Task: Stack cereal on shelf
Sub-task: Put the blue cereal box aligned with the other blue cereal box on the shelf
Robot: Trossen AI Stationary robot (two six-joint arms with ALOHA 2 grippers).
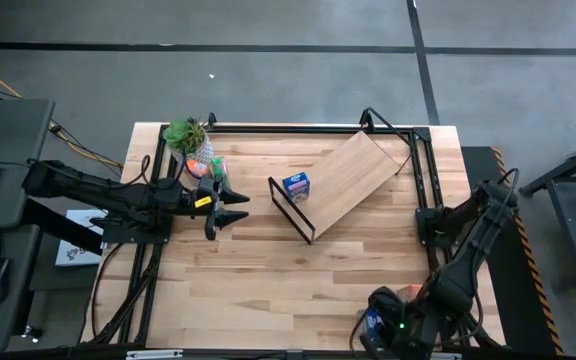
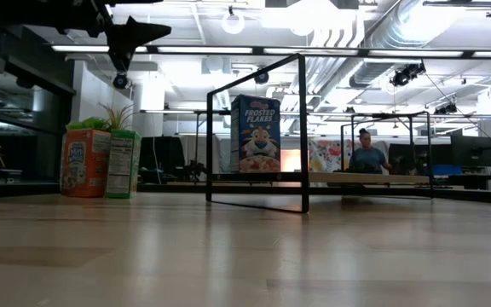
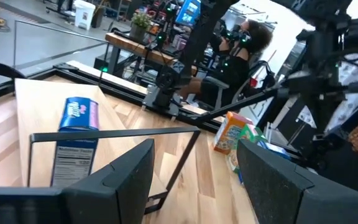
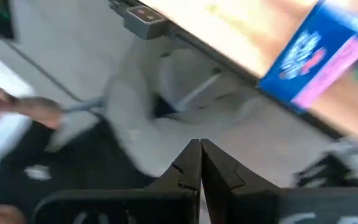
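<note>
Left gripper (image 1: pixel 236 214) is hovering above the bench (image 1: pixel 268 290), left of the shelf (image 1: pixel 343 182), fingers (image 3: pixel 120 180) spread and holding nothing. In its wrist view it is looking past the shelf's black frame at the blue box (image 3: pixel 74 140).

Blue box (image 1: pixel 296 185) is standing upright on the shelf's wood panel, just inside the frame at the end nearest the left gripper. Low view is showing its front, Frosted Flakes (image 2: pixel 256 134).

Shelf is lying angled across the bench centre, running toward the far right corner.

Orange box (image 2: pixel 85 162) and green box (image 2: pixel 123 163) are standing side by side, touching, at the bench's far left beside the plant (image 1: pixel 186 133), behind the left gripper.

Right gripper (image 4: pixel 200 163) is sitting off the near right corner of the bench, fingers clenched shut on nothing. Its wrist view is catching another blue box (image 4: pixel 319 57) at the bench edge; can't tell more.

A person (image 2: pixel 367 155) is sitting in the room beyond the bench.
</note>
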